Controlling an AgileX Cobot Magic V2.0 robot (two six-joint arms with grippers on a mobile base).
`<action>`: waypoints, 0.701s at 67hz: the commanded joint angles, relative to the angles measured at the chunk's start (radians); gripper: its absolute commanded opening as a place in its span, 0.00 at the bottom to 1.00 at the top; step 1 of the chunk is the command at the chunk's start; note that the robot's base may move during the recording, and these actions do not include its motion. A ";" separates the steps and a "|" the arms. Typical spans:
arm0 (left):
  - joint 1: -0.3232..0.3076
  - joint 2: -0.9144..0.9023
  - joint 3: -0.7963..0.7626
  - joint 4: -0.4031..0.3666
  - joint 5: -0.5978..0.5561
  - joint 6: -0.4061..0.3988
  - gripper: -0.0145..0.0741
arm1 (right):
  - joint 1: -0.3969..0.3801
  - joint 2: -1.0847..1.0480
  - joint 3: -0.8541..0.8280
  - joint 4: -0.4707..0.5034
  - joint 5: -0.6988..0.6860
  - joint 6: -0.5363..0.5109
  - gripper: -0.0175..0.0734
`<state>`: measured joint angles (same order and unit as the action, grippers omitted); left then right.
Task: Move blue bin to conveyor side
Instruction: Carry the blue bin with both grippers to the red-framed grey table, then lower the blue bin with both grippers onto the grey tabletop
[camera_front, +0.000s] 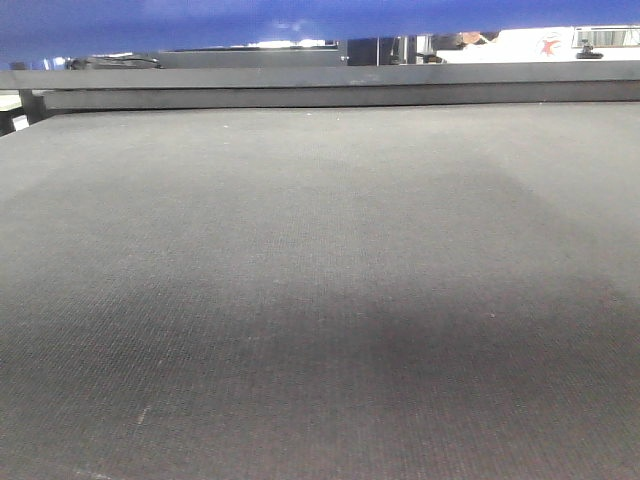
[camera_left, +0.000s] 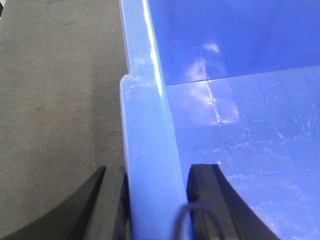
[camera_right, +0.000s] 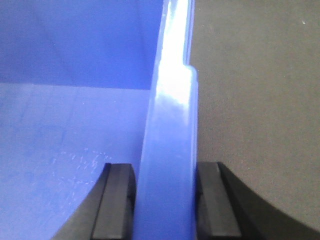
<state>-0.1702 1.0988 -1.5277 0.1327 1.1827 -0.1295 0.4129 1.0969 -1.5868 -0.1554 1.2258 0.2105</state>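
Front view: the conveyor belt (camera_front: 320, 300) fills the frame, and the blue bin (camera_front: 200, 20) shows only as a strip along the top edge. Wrist views: the left gripper (camera_left: 157, 200) and right gripper (camera_right: 167, 200) each clamp the bin's rim at lower centre, with belt visible beside it.

No legible text, labels, numbers or signs anywhere
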 joint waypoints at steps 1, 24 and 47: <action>-0.005 -0.018 -0.013 0.035 -0.096 0.011 0.14 | -0.005 -0.020 -0.014 -0.055 -0.118 -0.014 0.10; -0.005 0.084 -0.013 0.056 -0.248 0.013 0.14 | -0.024 0.072 -0.017 -0.053 -0.165 -0.008 0.11; -0.003 0.307 -0.013 0.054 -0.285 0.013 0.14 | -0.044 0.319 -0.017 -0.051 -0.177 -0.008 0.11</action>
<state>-0.1684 1.3718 -1.5277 0.2017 1.0119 -0.1276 0.3683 1.3823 -1.5868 -0.1878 1.1605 0.2179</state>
